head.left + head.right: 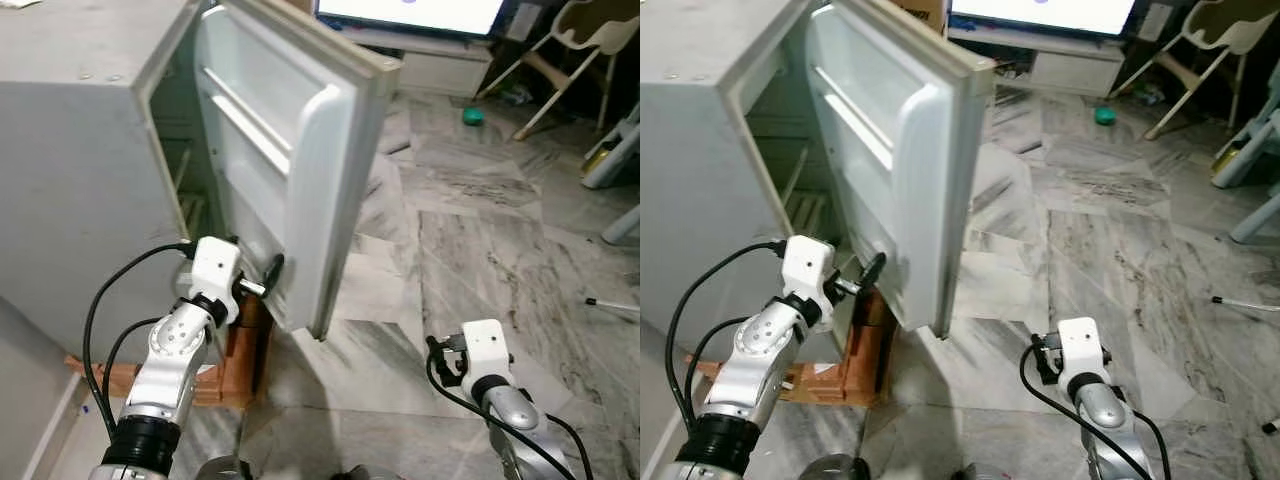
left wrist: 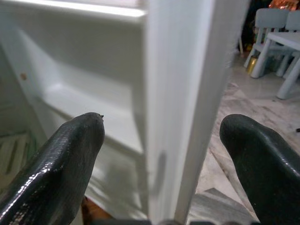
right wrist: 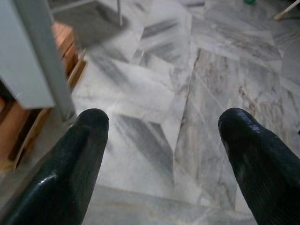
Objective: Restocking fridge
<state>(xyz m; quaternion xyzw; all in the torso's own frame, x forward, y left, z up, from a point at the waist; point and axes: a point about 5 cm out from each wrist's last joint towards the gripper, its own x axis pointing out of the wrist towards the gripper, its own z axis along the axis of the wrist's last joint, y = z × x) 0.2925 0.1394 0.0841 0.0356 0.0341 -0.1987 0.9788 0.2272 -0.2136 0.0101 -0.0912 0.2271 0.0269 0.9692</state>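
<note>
Gray marble floor (image 1: 470, 250) lies beside the fridge (image 1: 70, 180). Left gripper (image 2: 159, 154) has wide fingers around the open door (image 1: 290, 170) edge. Right gripper (image 3: 164, 154) is wide too, holding nothing.

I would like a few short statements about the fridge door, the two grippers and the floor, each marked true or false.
1. The white fridge door stands open. True.
2. The left gripper is at the door's lower edge, fingers either side of it. True.
3. The right gripper holds a bottle. False: its fingers are open with nothing between them, above the grey marble floor.
4. The door shelves hold food. False: the visible shelves are bare.
5. A small green object lies on the floor. True.
</note>
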